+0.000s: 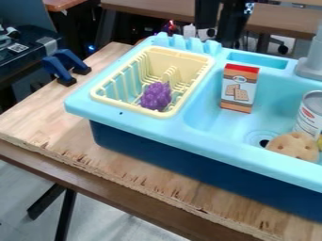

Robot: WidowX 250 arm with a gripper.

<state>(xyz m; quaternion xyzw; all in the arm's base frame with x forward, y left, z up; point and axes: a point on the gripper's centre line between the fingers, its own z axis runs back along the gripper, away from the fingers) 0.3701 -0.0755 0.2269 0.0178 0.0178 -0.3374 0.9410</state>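
Nearest is the plywood desk (135, 176), its rough near edge slanting down to the right. On it stands a toy sink unit (135, 120), light blue above and dark blue below. Near the basin's near edge lies a round tan piece with small pits (294, 147), beside the drain (259, 138); just past it stands a silver-topped can (310, 114) with a white and red label, its print too small to tell. In the unit's left part, a pale yellow rack (118, 104) holds a bunch of purple grapes (156, 96), knobbly and glossy, near its near end. The small carton (239, 88) stands in the basin towards its far left corner, leaning slightly; it has a red top, a white face with pictured crackers, and small print. Blue clamps (58, 69) sit at the desk's left edge. Farther back, the black hand (227, 29) hangs downward around the unit's far edge, apart from the carton; whether it is open or closed, I cannot tell.
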